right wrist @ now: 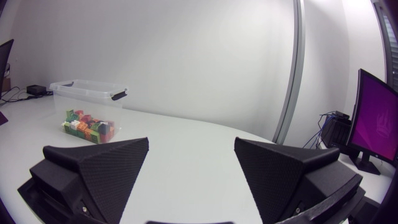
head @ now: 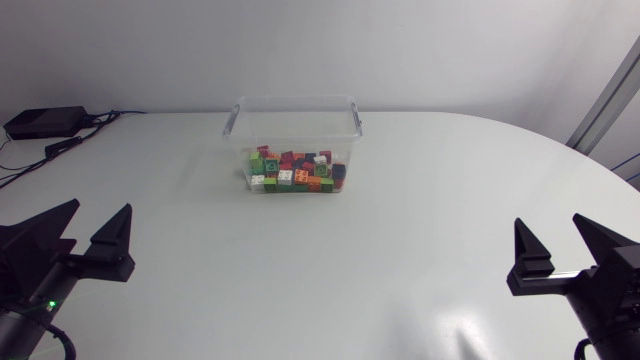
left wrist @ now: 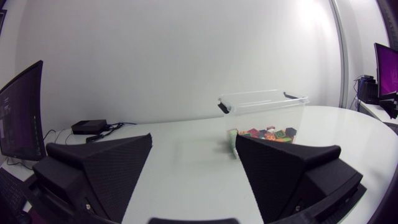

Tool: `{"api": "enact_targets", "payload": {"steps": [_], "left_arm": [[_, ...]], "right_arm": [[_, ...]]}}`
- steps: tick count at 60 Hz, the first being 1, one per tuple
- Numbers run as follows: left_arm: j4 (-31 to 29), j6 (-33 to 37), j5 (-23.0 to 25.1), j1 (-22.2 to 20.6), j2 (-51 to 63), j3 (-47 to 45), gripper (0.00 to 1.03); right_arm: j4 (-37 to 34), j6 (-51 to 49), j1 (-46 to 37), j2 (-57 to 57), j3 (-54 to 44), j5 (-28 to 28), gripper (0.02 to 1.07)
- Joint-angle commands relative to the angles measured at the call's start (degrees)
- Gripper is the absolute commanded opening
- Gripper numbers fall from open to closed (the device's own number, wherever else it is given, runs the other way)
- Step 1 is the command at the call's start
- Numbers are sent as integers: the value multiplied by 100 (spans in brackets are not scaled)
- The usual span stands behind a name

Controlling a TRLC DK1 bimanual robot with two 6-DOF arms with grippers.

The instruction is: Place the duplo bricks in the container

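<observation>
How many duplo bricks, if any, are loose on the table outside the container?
0. All bricks in view lie piled inside the clear container; none shows on the bare table. A brick beneath the left gripper or right gripper would be hidden.

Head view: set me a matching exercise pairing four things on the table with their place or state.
Things:
1. container
2. duplo bricks
3. left gripper
4. black box

Place or state:
a. piled together inside the tub
b. at the table's far left corner, with cables
c. clear plastic, standing at the table's far middle
d. open and holding nothing, at the table's near left

Pairs: 1-c, 2-a, 3-d, 4-b
</observation>
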Motion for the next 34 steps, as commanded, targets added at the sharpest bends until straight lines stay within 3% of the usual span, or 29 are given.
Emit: {"api": "enact_targets", "payload": {"steps": [1, 20, 34], "left_arm": [[-110, -223, 84, 89, -254, -213, 93], [-683, -568, 298, 326, -1204, -520, 91], [-685, -569, 298, 327, -1208, -521, 91]], "right_arm": [[121, 277, -51, -6, -140, -88, 102], [267, 806, -95, 5, -254, -380, 102], [268, 808, -95, 5, -255, -381, 102]]}}
